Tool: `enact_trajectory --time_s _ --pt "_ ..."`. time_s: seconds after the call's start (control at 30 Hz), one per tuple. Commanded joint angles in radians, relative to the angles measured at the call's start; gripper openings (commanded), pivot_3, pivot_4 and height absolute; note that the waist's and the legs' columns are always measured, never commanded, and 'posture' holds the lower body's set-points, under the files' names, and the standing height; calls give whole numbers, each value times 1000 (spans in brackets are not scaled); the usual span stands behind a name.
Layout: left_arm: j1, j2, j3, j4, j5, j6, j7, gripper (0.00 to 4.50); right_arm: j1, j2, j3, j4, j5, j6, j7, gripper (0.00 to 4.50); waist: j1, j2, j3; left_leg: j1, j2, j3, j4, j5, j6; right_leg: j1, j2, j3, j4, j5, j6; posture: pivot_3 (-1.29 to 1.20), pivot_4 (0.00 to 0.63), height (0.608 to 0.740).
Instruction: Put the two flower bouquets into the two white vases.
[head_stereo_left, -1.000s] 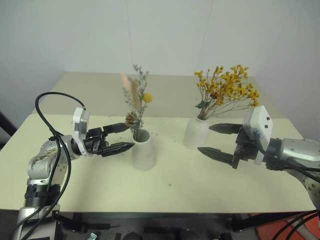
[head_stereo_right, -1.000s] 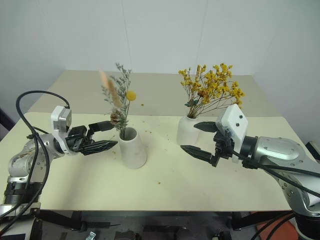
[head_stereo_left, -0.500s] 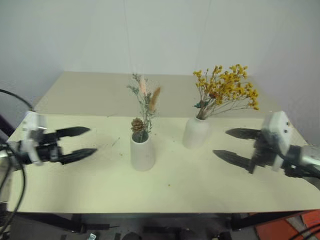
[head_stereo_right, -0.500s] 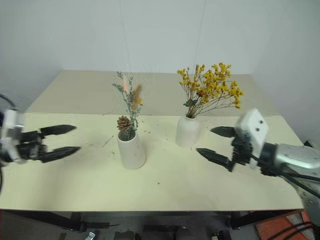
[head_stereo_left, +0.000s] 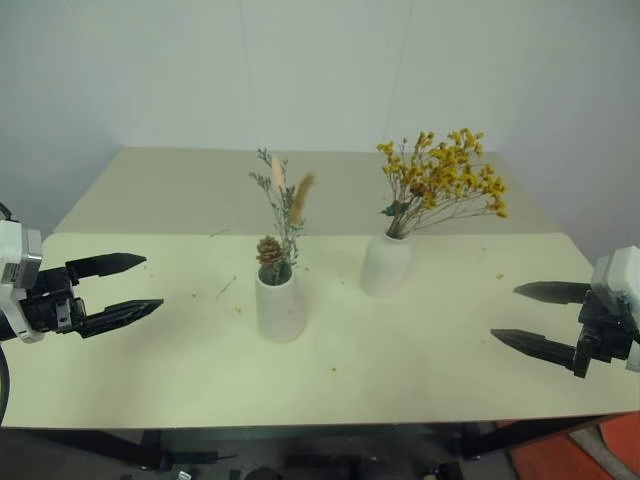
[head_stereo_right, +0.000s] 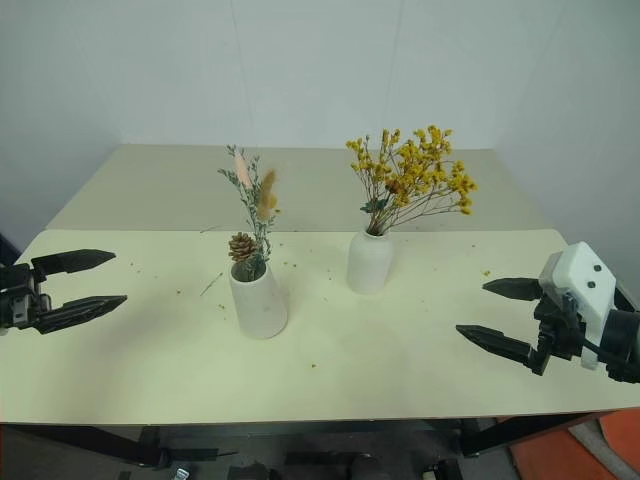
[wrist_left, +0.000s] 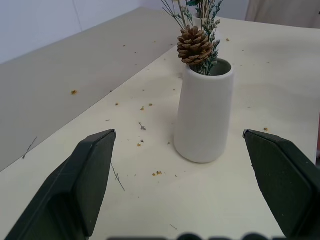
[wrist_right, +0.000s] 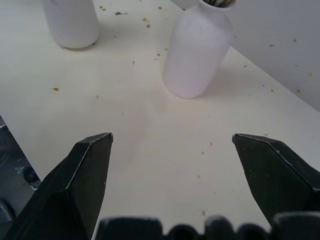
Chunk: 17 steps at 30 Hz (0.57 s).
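Seeing from our head views the sparse pinecone bouquet (head_stereo_left: 280, 215) standing in the tapered matte white vase (head_stereo_left: 279, 306), bushy yellow bouquet (head_stereo_left: 440, 180) in the rounded white bottle vase (head_stereo_left: 385, 265), on the cream table (head_stereo_left: 400, 370) | left gripper (head_stereo_left: 122, 285) and right gripper (head_stereo_left: 535, 318) at opposite edges, jaws apart, empty | left wrist: tapered vase between our black fingers (wrist_left: 80, 185) | right wrist: bottle vase ahead.

Our wrist views' cropped sprigs bouquet (wrist_left: 197, 30) at twelve o'clock, tapered vase (wrist_right: 70, 20) at eleven.

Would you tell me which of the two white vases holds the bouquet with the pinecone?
The tapered, wide-mouthed vase, on the left, holds the pinecone bouquet. The round, narrow-necked vase holds the yellow bouquet.
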Motion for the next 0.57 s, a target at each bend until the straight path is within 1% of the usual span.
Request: enact_trajectory --time_s 0.03,0.37,0.57 --pt "-20 14 2 -31 -34 21 7 4467 5 -4 -65 -28 8 -9 5 4500 0 0 0 0 0 0 0 0 0 0 0 0 0 0 0 0 150 740" --pt "-47 27 -31 -35 -56 57 0 4467 49 7 -109 -76 23 17 1 4500 0 0 0 0 0 0 0 0 0 0 0 0 0 0 0 0 150 740" --pt "-77 43 -65 -15 -60 77 -28 4467 13 8 -86 -65 23 13 -26 4500 -1 0 0 0 0 0 0 0 0 0 0 0 0 0 0 0 150 740"
